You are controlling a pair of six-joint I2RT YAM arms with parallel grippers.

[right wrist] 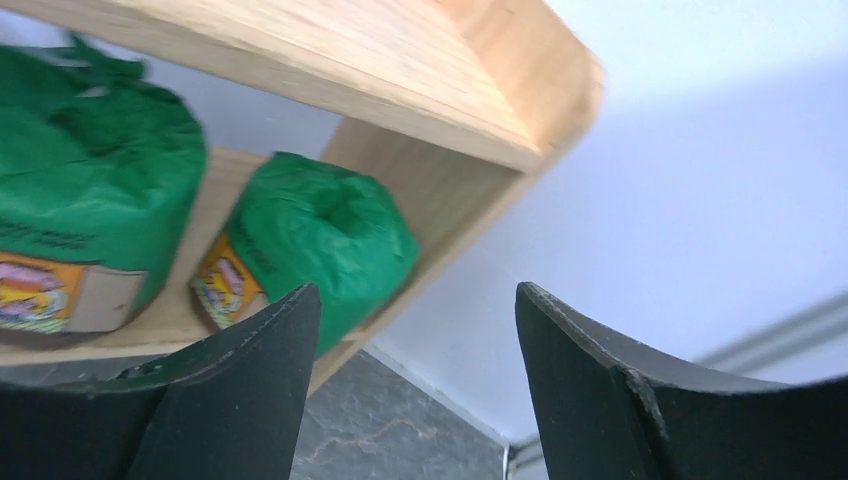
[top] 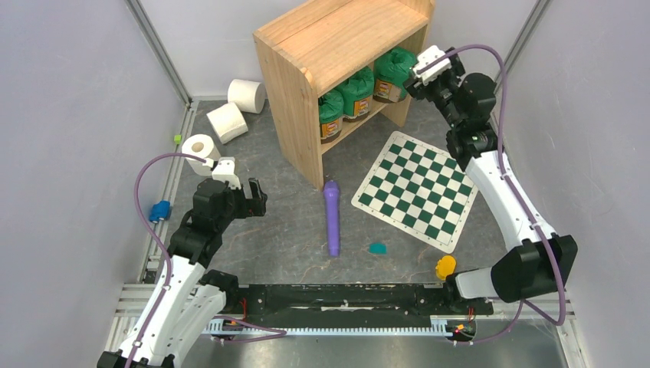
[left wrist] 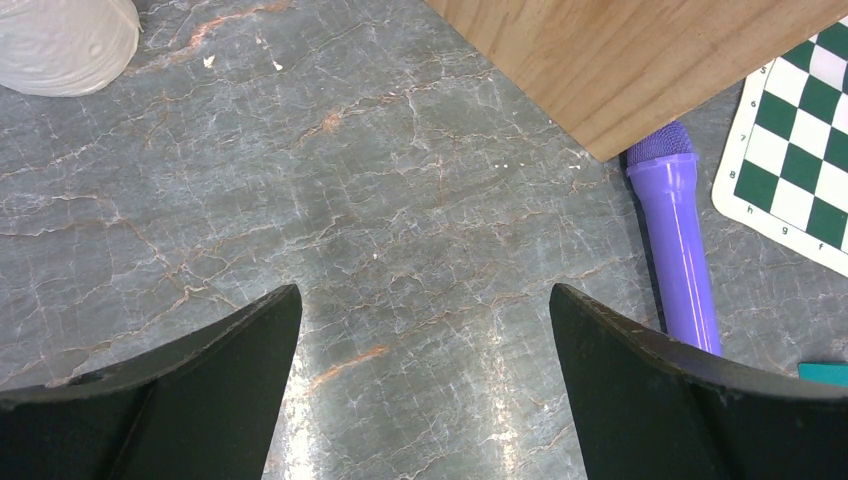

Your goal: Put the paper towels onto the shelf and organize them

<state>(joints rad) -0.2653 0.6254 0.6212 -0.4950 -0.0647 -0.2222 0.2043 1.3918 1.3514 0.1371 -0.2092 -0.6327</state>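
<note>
Left gripper [left wrist: 425, 300]: fingers spread wide, nothing between them, hanging over bare table [left wrist: 330, 200].
Right gripper [right wrist: 415, 300]: likewise agape and empty, raised by the shelf's [top: 337, 38] right end.
Paper towels [top: 227, 123]: three rolls on the table, all off the shelf. The nearest [top: 201, 146] lay just beside the left gripper; its wrist view caught only an edge at far upper left [left wrist: 60, 40].
Step in hand: the right arm's move by the shelf; next, probably the left arm's reach for that nearest roll.
Doing it well: turn left until the roll sits centred between the fingers, span its round side, and close gently, since paper crushes. Cans [top: 356, 92] fill the lower tier, so the top board looked the likelier spot.
Clutter: a purple mic [left wrist: 680, 250] lay ahead-right of the left gripper; keep clear of it.
Writing: the board's [left wrist: 800, 130] edge showed 8, h, g, f. The cans' orange labels [right wrist: 225, 285] carried print too blurred to read.
</note>
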